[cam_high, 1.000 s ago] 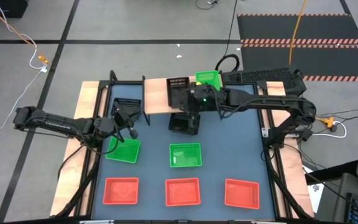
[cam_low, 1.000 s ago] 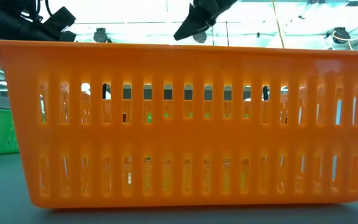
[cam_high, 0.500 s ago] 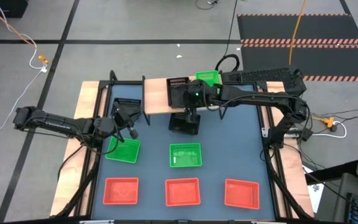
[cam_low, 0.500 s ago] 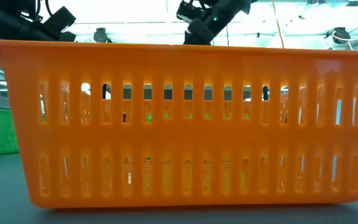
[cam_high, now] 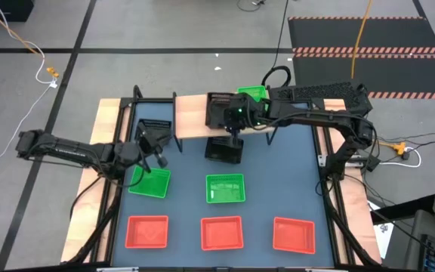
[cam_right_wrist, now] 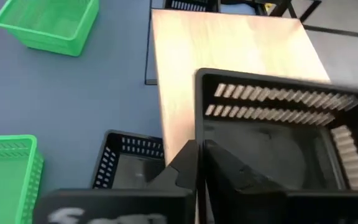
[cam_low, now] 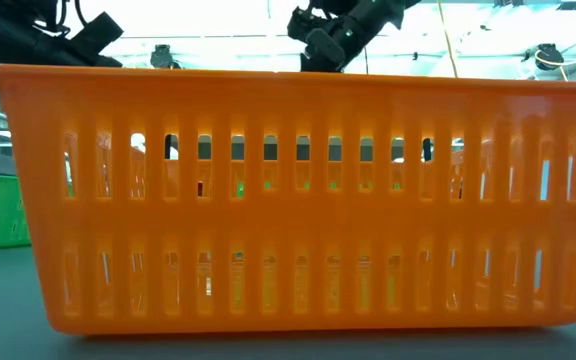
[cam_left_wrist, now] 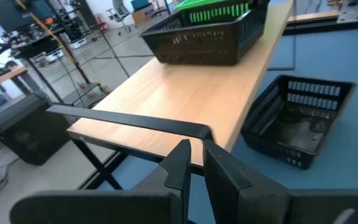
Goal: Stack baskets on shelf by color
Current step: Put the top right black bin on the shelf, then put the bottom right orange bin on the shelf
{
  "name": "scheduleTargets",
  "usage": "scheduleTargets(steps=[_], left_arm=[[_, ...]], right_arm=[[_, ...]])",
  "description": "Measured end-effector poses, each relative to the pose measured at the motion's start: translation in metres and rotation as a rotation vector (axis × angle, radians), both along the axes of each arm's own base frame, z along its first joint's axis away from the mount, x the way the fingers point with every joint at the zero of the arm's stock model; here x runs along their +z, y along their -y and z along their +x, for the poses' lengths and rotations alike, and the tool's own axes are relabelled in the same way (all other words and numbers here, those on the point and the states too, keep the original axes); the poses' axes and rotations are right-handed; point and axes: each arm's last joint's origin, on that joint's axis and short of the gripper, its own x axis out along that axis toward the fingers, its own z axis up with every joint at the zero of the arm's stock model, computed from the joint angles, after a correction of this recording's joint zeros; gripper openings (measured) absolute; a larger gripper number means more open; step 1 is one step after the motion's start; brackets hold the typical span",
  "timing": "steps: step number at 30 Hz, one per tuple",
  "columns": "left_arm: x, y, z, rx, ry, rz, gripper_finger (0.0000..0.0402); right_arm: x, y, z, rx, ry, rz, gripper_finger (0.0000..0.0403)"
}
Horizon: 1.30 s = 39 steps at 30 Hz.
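- Right gripper [cam_right_wrist: 199, 163] has come down onto the shelf basket's rim, fingers now pressed together.
- Left gripper [cam_left_wrist: 194, 163] unchanged, nearly closed, empty.

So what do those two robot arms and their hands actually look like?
Both arms are dark, nearly black, jointed tubes. The right arm shows a small green light near its wrist, with black cable looping behind it. The left arm is slimmer-looking. Each hand, like the right hand, ends in two flat, angular black fingers.
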Motion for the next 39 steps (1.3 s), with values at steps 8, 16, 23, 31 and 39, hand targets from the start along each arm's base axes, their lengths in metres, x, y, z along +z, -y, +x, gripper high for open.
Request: scheduleTargets(steps=[8,16,23,31,39], left_arm=[[0.000,-0.008,0.000,0.035,0.012,-0.019,0.0047],[-0.001,-0.007,0.002,-0.119,0.004,-0.067,0.0047],[0.005,-0.006,0.005,-0.157,0.068,-0.074,0.0047],[0.006,-0.005,0.003,-0.168,0.063,-0.057,0.0047],[0.030,0.011,0.006,-0.371,0.170,-0.032,0.0047]], right_arm=[[0.000,0.006,-0.004,-0.037,-0.013,0.024,0.0017],[0.005,0.005,-0.014,0.005,-0.060,-0.014,0.0019],[0.005,0.004,-0.016,0.060,-0.087,-0.067,0.0023],[0.006,0.003,-0.018,0.104,-0.105,-0.109,0.0064],[0.020,-0.001,-0.028,0.126,-0.084,-0.137,0.0101]])
